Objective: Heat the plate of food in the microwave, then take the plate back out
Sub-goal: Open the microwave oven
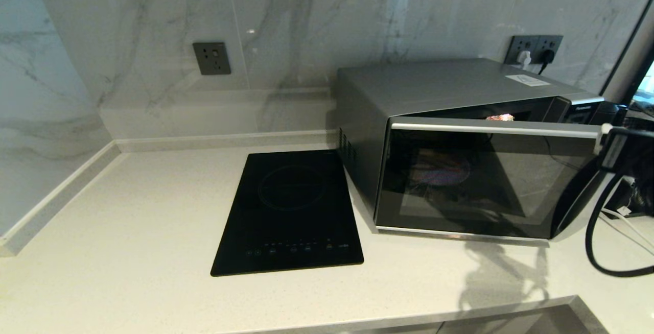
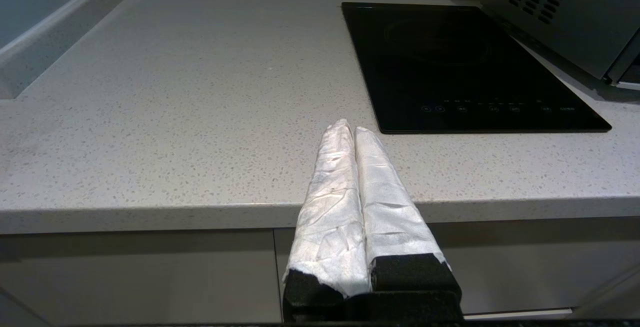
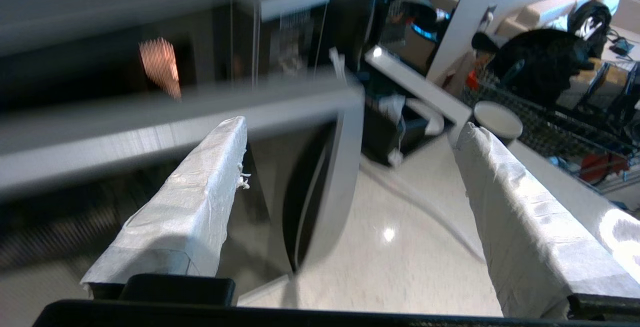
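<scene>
Microwave (image 1: 449, 119) door partly ajar, plate of food (image 1: 440, 168) inside behind glass. Right gripper (image 3: 350, 167) spread wide, empty, beside the door's corner. Judged next: swing door further.

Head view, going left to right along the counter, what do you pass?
Wall socket → black induction hob → microwave, its door ajar with the plate of food dim behind the glass → right gripper at the door's far edge.
</scene>
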